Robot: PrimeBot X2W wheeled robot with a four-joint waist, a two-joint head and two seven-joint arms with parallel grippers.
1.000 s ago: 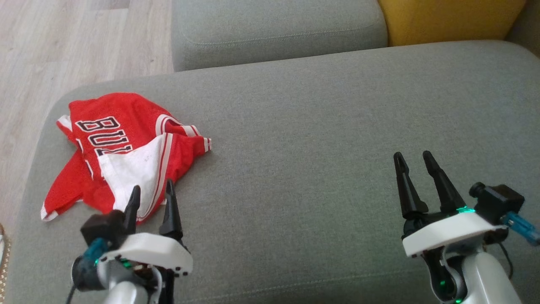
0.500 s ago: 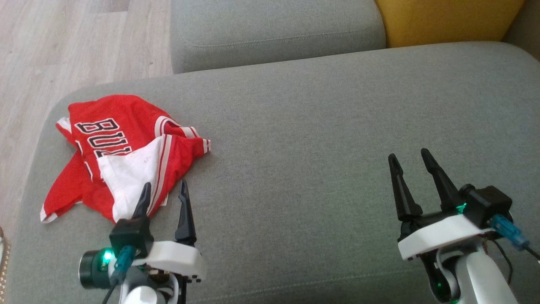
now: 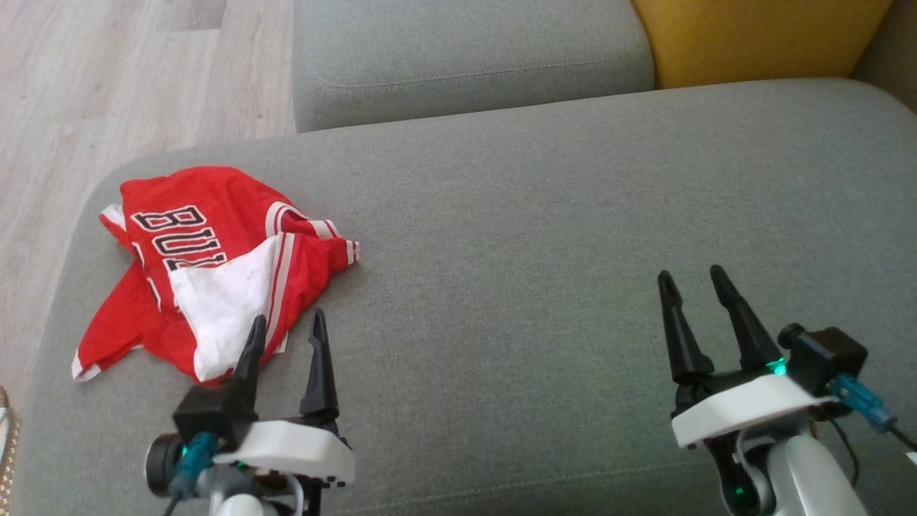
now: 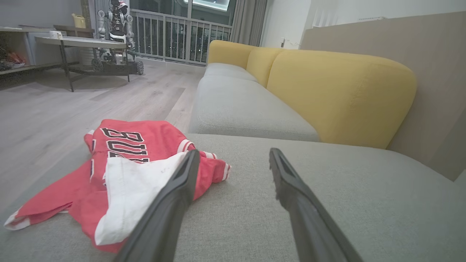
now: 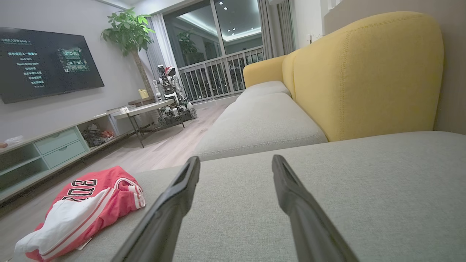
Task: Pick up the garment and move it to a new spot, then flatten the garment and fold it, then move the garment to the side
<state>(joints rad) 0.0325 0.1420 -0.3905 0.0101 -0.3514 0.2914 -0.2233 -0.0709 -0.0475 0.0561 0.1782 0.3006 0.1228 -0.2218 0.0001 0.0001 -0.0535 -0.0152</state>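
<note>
Head view, top-down: wood floor (image 3: 107, 72) at far left. Next is the garment (image 3: 208, 269), a red jersey with black-and-white lettering and a white panel flipped up. It lies crumpled on the left end of the grey seat cushion (image 3: 537, 215). A second grey cushion (image 3: 466, 57) sits behind, and the yellow backrest (image 3: 752, 36) is at top right.

The wrist views sit low and give the room. The left wrist view has a dark-legged table (image 4: 80, 42), a wheeled robot (image 4: 118, 22) behind it and a balcony railing (image 4: 182, 36). The right wrist view adds a wall TV (image 5: 43, 62), a potted plant (image 5: 127, 29) and a low cabinet (image 5: 54, 145).

Containers: the cabinet has two shut drawers. The open compartment to their right holds a dark and red heap (image 5: 95, 136), too small to identify.

Arms: the left gripper (image 3: 288, 316) is at lower left, fingers pointing up the view, spread wide with nothing between them. Its left finger overlaps the garment's near edge, but I cannot tell if it touches. In the left wrist view that finger crosses in front of the white panel. The right gripper (image 3: 689, 272) is at lower right over bare cushion, well apart from the garment. Its fingers lean slightly left, spread wide and empty.
</note>
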